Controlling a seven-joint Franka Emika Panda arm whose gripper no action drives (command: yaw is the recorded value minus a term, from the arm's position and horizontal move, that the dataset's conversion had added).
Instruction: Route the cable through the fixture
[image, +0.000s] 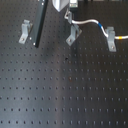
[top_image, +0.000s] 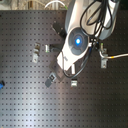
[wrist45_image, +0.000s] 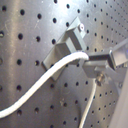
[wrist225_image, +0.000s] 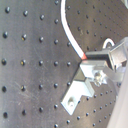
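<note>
The white cable (image: 87, 21) runs from my gripper (image: 67, 15) toward the first exterior view's right. Its blue band (image: 101, 26) lies just before the right fixture (image: 111, 39), and its yellow band (image: 122, 37) just past it. The gripper is shut on the cable partway along, right behind the middle fixture (image: 73, 36). In the first wrist view the cable (wrist45_image: 45, 82) lies against that fixture (wrist45_image: 65, 47), beside the fingertip (wrist45_image: 97, 62). In the second wrist view the cable (wrist225_image: 72, 37) runs to the fingertip (wrist225_image: 97, 57), above the fixture (wrist225_image: 80, 92).
A third fixture (image: 24, 31) stands at the first exterior view's left, with a black slanted bar (image: 40, 22) next to it. All stand on a black perforated board (image: 60, 90). In the second exterior view the arm (top_image: 77, 40) hides the board's middle.
</note>
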